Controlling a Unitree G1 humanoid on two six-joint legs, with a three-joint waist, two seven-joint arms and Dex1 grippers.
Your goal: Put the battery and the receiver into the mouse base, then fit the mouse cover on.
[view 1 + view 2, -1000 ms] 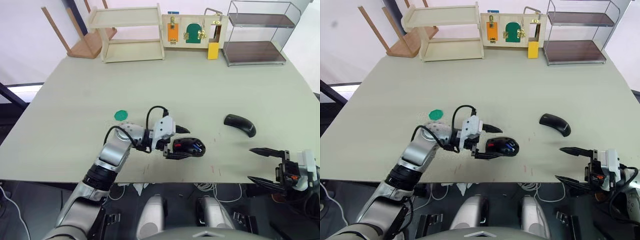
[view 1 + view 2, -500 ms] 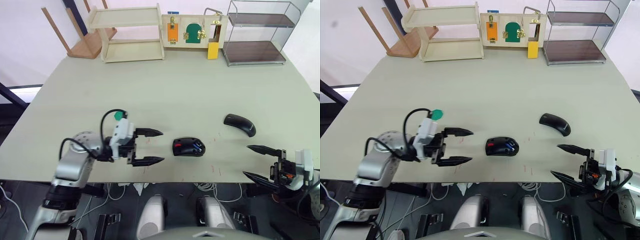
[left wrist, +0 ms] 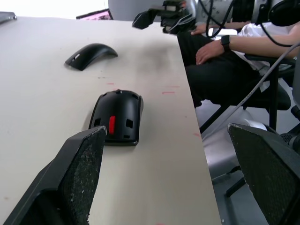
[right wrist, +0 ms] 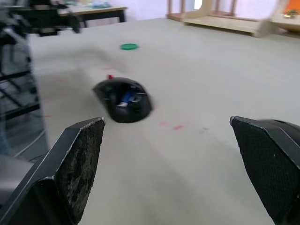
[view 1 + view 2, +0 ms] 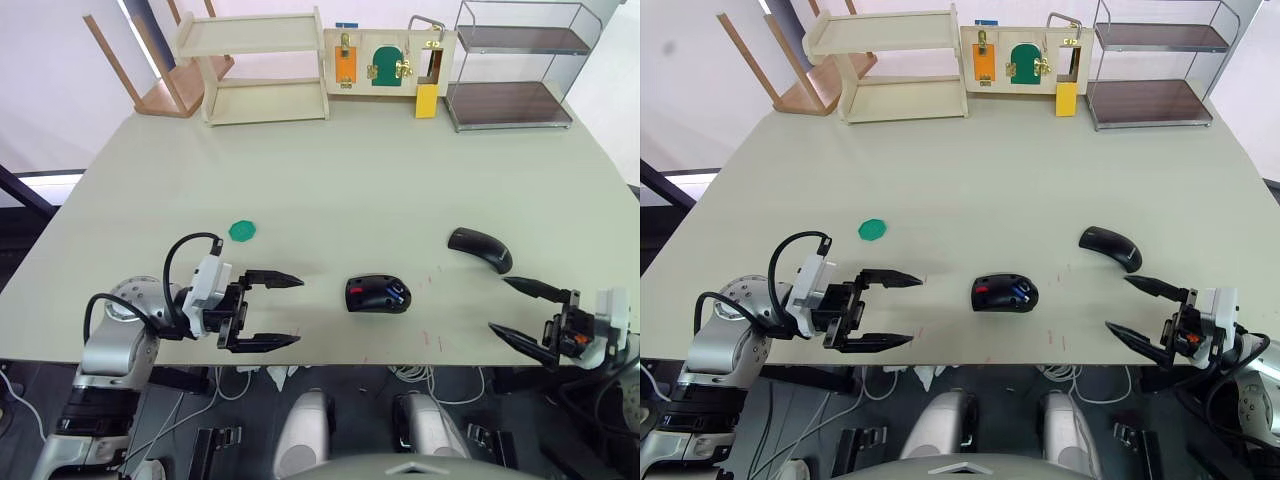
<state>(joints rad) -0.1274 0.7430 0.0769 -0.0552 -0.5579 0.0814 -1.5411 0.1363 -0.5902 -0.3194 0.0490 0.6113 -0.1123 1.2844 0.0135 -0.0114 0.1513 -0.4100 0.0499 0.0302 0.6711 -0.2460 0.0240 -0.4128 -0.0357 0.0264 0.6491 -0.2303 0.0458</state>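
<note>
Left eye view shows the big pale table (image 5: 330, 180) first, with a wooden rack and a wire shelf along its top edge. Near the bottom middle of the frame sits the mouse base (image 5: 377, 295), open side up, with the blue battery (image 5: 393, 293) inside it beside a red patch. The receiver is too small to make out, so I cannot tell if it is in. The mouse cover (image 5: 480, 249) lies alone, up and to the right of the base, so fitting it on looks like the job left. The left gripper (image 5: 270, 310) hovers at the lower left, pointing at the base, jaws wide and empty. The right gripper (image 5: 520, 310) is moving at the lower right edge, also spread wide, holding nothing. A small green disc (image 5: 242, 231) lies left of middle.
</note>
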